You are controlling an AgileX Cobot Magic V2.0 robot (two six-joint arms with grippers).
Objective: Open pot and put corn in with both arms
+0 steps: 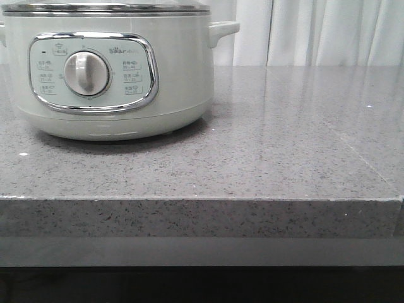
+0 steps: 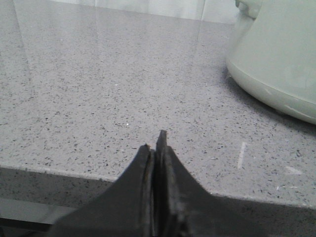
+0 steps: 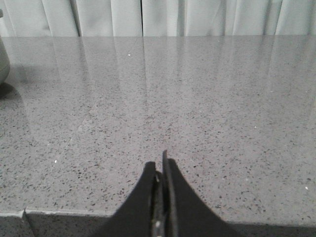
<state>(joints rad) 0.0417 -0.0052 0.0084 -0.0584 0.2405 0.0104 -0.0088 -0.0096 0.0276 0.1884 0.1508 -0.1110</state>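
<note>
The pale grey-green pot stands at the left of the grey speckled counter, its lid on, with a chrome-framed panel and one round dial. Its lower wall also shows in the left wrist view, and a sliver of it in the right wrist view. My left gripper is shut and empty, near the counter's front edge, to the left of the pot. My right gripper is shut and empty, near the front edge, right of the pot. The corn is out of view. Neither gripper shows in the front view.
The counter runs from the pot to the right, its front edge close to the camera. White curtains hang behind it. A side handle sticks out from the pot's right.
</note>
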